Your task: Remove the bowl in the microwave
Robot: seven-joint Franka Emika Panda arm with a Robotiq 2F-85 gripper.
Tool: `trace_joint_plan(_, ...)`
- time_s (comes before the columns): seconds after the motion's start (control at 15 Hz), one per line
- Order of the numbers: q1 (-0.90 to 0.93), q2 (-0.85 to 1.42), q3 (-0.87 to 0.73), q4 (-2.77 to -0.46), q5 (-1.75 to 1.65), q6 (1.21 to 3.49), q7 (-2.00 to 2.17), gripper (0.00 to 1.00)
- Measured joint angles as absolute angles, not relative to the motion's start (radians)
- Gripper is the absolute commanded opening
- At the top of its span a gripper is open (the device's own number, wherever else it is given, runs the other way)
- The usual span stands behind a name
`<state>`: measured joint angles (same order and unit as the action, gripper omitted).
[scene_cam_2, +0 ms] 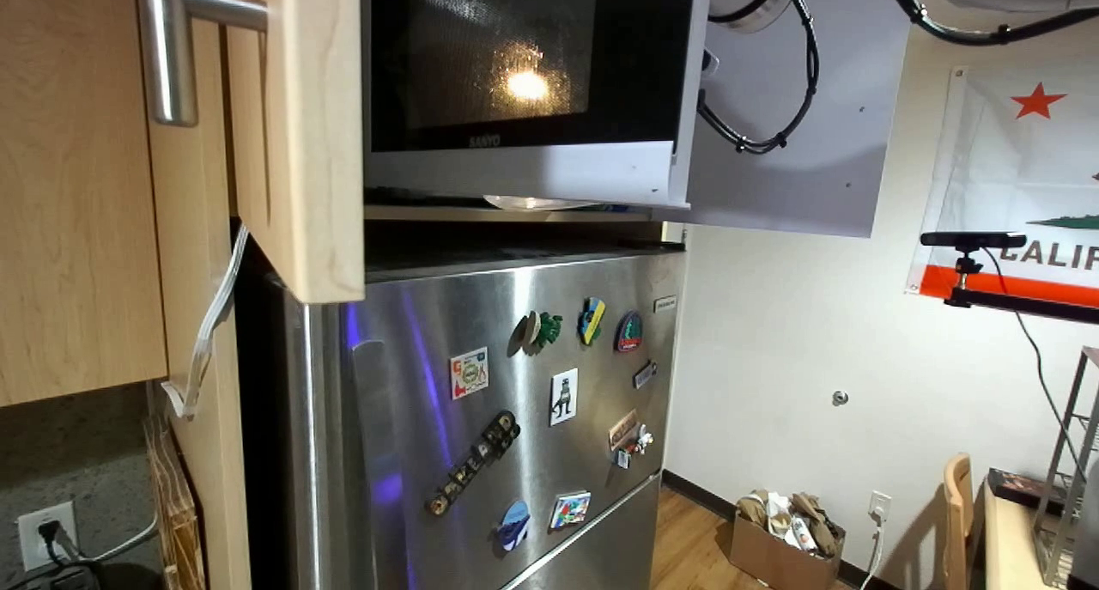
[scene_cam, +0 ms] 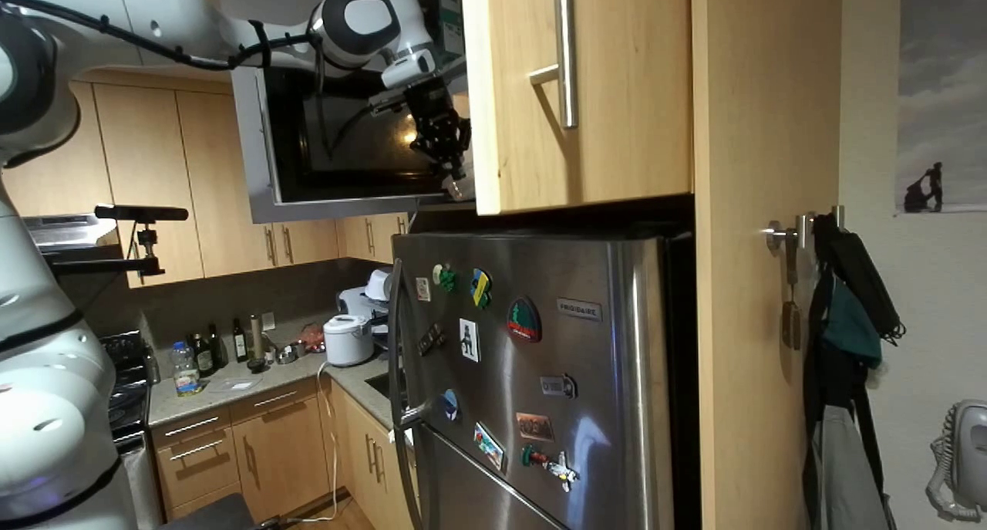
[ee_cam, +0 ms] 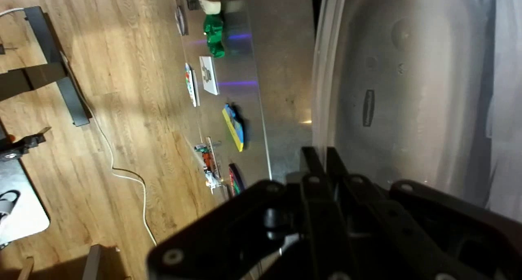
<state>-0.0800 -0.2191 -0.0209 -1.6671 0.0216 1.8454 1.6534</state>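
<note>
The microwave's dark glossy door stands open. An exterior view shows its dark inner side [scene_cam: 362,152], and another exterior view shows its front with silver-grey trim [scene_cam_2: 635,83]. The bowl is a clear plastic tub [ee_cam: 408,109] filling the right of the wrist view. In an exterior view a small part of the bowl [scene_cam: 465,190] shows beneath my fingers; a cabinet door hides the rest. Its clear edge [scene_cam_2: 541,202] shows below the microwave door. My gripper [scene_cam: 456,172] points down; in the wrist view its fingertips [ee_cam: 321,150] are nearly together, with the bowl's rim between them.
A steel fridge [scene_cam: 509,376] with magnets stands below; it also shows in an exterior view [scene_cam_2: 489,349]. An open wooden cabinet door [scene_cam: 617,152] is close beside my gripper. Another wooden door [scene_cam_2: 300,143] stands open on the microwave's other side. A counter holds a white cooker [scene_cam: 348,340].
</note>
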Motion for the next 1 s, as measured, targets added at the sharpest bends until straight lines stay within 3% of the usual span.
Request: trace_joint_plan(1.0,-0.085,-0.307,-0.024,-1.741,0.024,1.686,1.654,0.05)
